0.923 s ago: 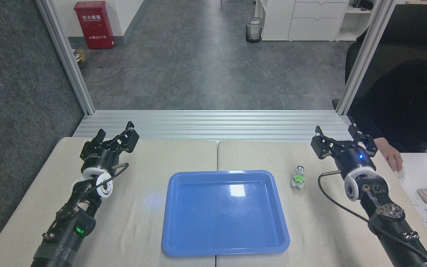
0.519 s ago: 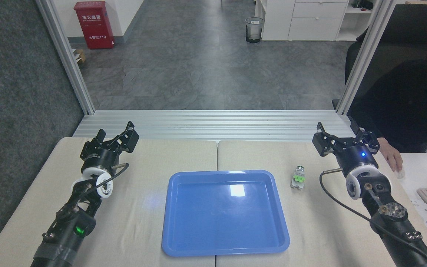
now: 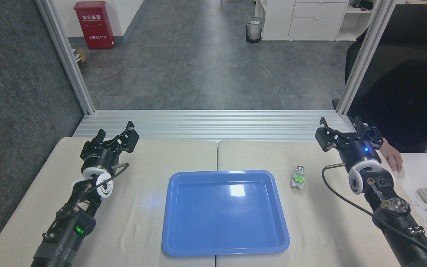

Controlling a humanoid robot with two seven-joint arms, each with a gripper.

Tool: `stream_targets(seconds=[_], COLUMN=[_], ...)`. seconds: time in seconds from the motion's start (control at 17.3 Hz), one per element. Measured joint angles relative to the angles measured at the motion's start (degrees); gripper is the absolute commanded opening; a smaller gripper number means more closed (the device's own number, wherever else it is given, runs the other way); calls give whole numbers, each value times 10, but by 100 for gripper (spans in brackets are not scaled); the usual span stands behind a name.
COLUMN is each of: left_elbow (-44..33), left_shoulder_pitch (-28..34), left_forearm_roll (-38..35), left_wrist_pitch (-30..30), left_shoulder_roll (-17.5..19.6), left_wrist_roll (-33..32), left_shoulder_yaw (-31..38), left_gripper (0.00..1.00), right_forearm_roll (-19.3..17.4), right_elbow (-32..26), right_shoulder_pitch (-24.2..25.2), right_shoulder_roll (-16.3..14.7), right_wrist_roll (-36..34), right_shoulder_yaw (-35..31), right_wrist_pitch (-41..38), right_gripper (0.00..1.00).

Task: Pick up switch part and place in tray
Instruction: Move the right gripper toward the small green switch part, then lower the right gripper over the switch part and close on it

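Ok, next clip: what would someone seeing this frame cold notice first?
Probably the glossy blue tray, lying empty in the middle of the beige table, then the little switch part with its bright green middle, just off the tray's right rim. After that, the two black arms framing the scene: the left gripper and the right gripper, both open over the far corners of the table and holding nothing.

Only readable text: red cabinet (image 3: 93,24) on the floor, top left, white Chinese characters with "119" on bottom line.
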Motion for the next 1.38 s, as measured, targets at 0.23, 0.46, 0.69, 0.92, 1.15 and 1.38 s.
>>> stream_targets(seconds=[0.23,0.46,0.69,0.92,1.15,1.38], left_elbow=[0,0,0,0,0,0], left_shoulder_pitch=[0,0,0,0,0,0], left_forearm_roll=[0,0,0,0,0,0], left_wrist_pitch=[0,0,0,0,0,0], left_shoulder_roll=[0,0,0,0,0,0], left_wrist_roll=[0,0,0,0,0,0], left_shoulder_yaw=[0,0,0,0,0,0], left_gripper=[100,100,100,100,100,100], right_forearm_roll=[-2,-2,-2,1,3,4], right_elbow=[1,2,2,5,33,79], right_shoulder_pitch=[-6,-12,-16,-17,-15,-14], right_shoulder_roll=[-3,-4,-4,2,45,103], right_wrist_roll=[0,4,20,23,25,25], right_shoulder_yaw=[-10,-21,-28,-29,-26,-16], right_wrist_pitch=[1,5,9,10,78,144], right_gripper=[100,100,100,99,98,98])
